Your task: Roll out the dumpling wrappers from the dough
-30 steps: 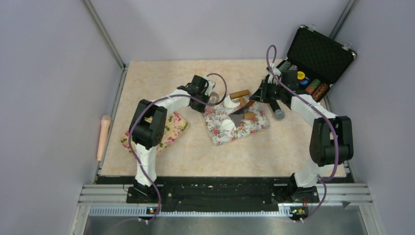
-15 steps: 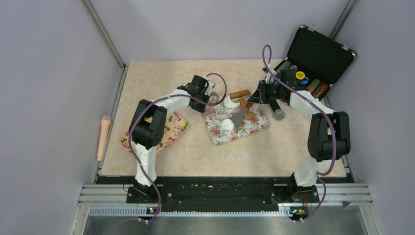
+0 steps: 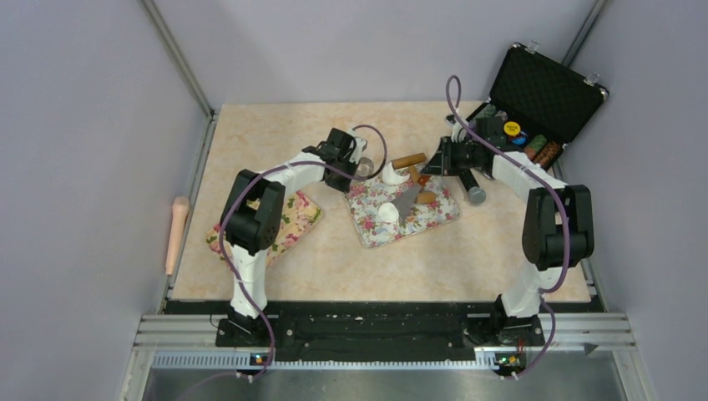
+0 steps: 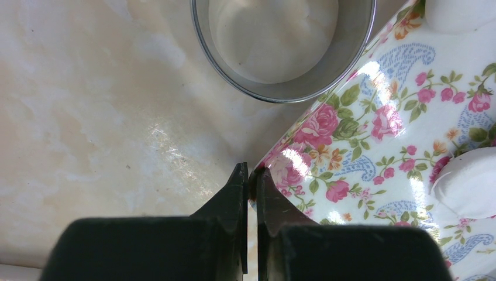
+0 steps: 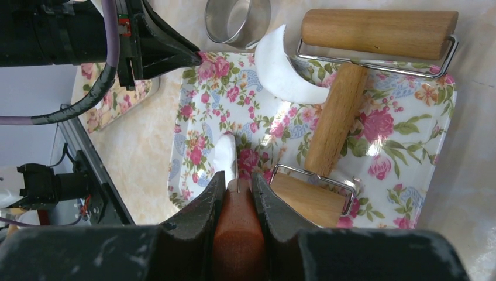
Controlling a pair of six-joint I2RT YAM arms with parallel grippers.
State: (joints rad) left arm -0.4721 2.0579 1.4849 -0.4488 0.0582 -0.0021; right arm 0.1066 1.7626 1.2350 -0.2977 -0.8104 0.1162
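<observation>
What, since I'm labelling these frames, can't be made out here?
Right wrist: the right tool and the brown handle it grips hide the handle's far end.
Left wrist: the shut left tool covers the tray corner; pinched or just touched, unclear.
Left wrist: the top edge cuts off the ring.
Top: the case contents are too small to name.

- Two arms (image 3: 250, 217), (image 3: 555, 221)
- Two flowery trays (image 3: 434, 215), (image 3: 302, 215)
- Two white dough bits (image 5: 281, 73), (image 5: 225, 155)
- One metal ring (image 4: 351, 50)
- One wooden roller (image 5: 336, 117) with two ends
- One scraper (image 5: 237, 234)
- One black case (image 3: 543, 92)
- One pin (image 3: 177, 234) off to the left side
</observation>
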